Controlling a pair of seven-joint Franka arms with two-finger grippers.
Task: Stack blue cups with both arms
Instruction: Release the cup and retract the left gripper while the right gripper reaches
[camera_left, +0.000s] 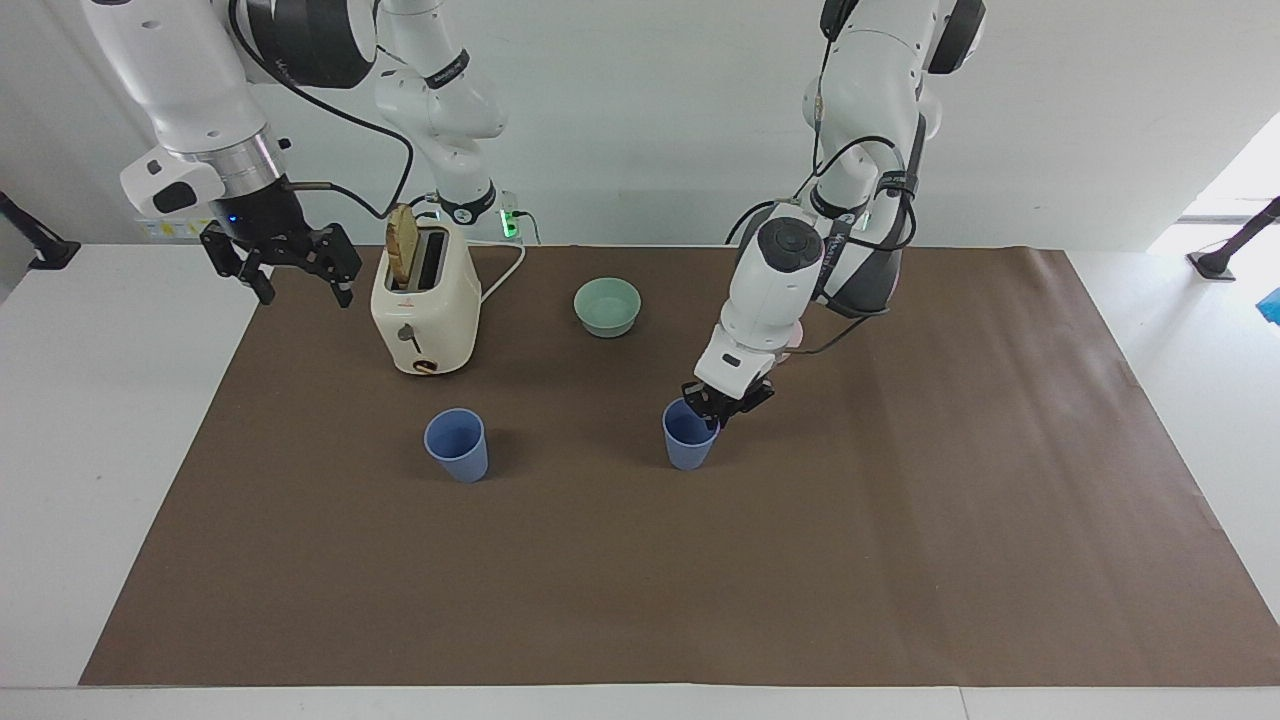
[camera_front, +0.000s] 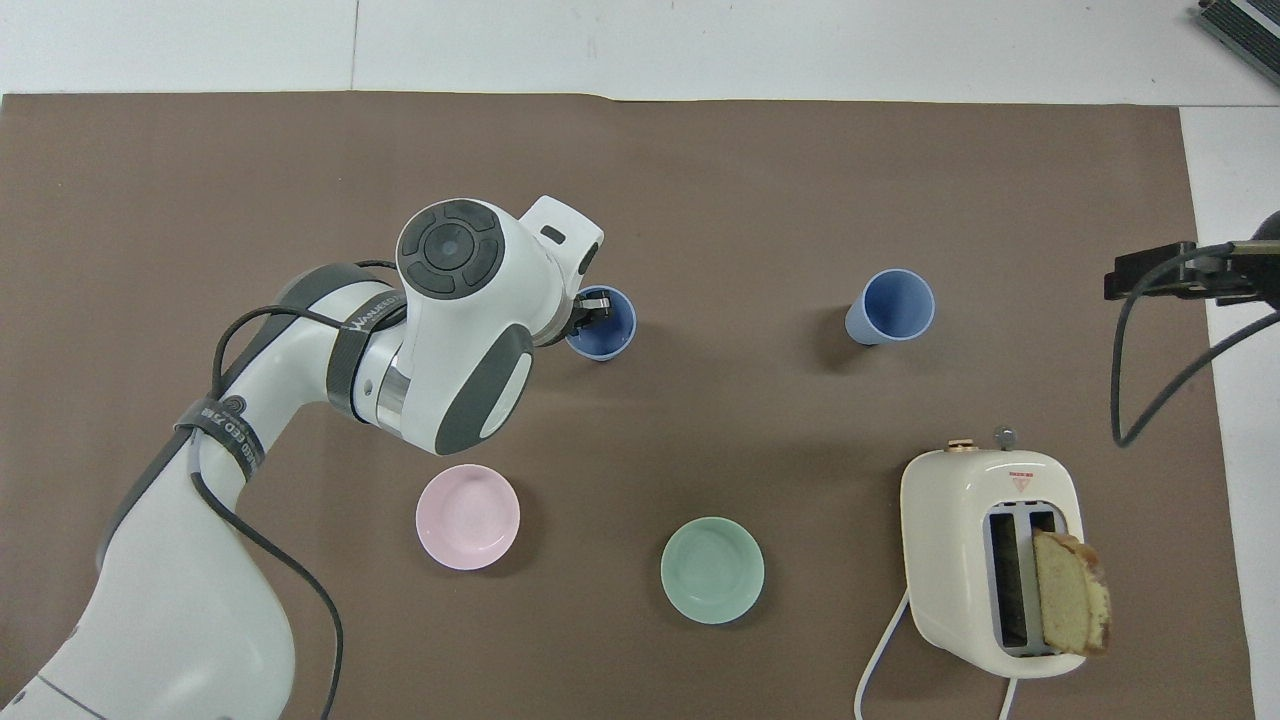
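Cups first: your left gripper (camera_left: 718, 409) has its fingers clamped on the rim of one blue cup (camera_left: 688, 441), upright near mid-worktop. The other blue cup (camera_left: 457, 444) stands upright toward the right arm's end, level with it, so the carry probably runs sideways that way. Your right gripper (camera_left: 296, 268) waits, fingers spread, over that end's edge beside the toaster (camera_left: 424, 312).
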